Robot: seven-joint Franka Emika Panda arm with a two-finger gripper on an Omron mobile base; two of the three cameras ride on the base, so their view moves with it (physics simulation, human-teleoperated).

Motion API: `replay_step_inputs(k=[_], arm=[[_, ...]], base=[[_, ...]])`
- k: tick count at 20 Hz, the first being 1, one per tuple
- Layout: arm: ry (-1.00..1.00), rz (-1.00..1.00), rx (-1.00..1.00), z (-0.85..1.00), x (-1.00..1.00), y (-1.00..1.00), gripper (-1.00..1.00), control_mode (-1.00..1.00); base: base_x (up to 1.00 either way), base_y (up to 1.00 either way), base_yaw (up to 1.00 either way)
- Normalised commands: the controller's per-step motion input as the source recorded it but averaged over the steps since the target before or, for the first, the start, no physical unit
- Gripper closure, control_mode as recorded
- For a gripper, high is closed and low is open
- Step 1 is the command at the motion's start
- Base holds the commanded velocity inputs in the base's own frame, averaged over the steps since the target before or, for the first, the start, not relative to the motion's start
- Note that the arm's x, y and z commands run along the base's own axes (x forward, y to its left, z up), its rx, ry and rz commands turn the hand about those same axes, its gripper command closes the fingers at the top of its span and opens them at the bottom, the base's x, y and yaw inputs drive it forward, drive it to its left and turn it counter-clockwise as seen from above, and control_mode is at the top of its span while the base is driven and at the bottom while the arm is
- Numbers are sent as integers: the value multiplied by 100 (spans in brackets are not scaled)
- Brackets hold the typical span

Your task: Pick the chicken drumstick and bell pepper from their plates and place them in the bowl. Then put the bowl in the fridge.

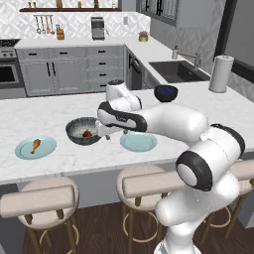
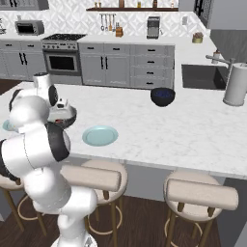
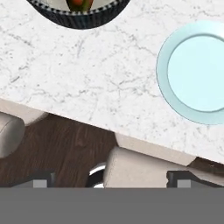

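Observation:
The dark speckled bowl point(image 1: 79, 128) stands on the island counter with the red bell pepper point(image 1: 87, 133) inside it. The chicken drumstick point(image 1: 35, 145) lies on the left teal plate point(image 1: 25, 151). A second plate point(image 1: 138, 142) to the right of the bowl is bare. My gripper point(image 1: 109, 133) hovers between the bowl and the bare plate, open, with nothing in it. In the hand view the fingertips point(image 3: 43, 179) stand wide apart over the counter's front edge, the bowl point(image 3: 81, 19) and pepper point(image 3: 78, 4) at the top, the bare plate point(image 3: 175, 100) at the right. The fridge is out of view.
A small glossy dark blue bowl point(image 1: 165, 93) sits further back on the island. A paper towel roll point(image 1: 221, 73) stands by the sink point(image 1: 176, 71). Round stools point(image 1: 44, 198) line the near side of the island. The range and grey cabinets fill the back wall.

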Motion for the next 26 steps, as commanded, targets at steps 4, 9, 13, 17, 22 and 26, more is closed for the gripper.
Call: replay_step_inputs(k=[4,9,13,17,22,26], arm=[[0,-9,1,-2,-80,-61,-100,-100],[-1,-2,0,0,-18,-12,-100,-100],[0,0,0,0,0,0,-100,-100],[0,0,0,0,0,6,-100,100],[0,0,0,0,0,0,-100,100],[0,0,0,0,0,0,-100,100]], base=[[0,0,0],[0,0,0],[0,0,0],[0,26,0],[6,92,0],[13,73,0]])
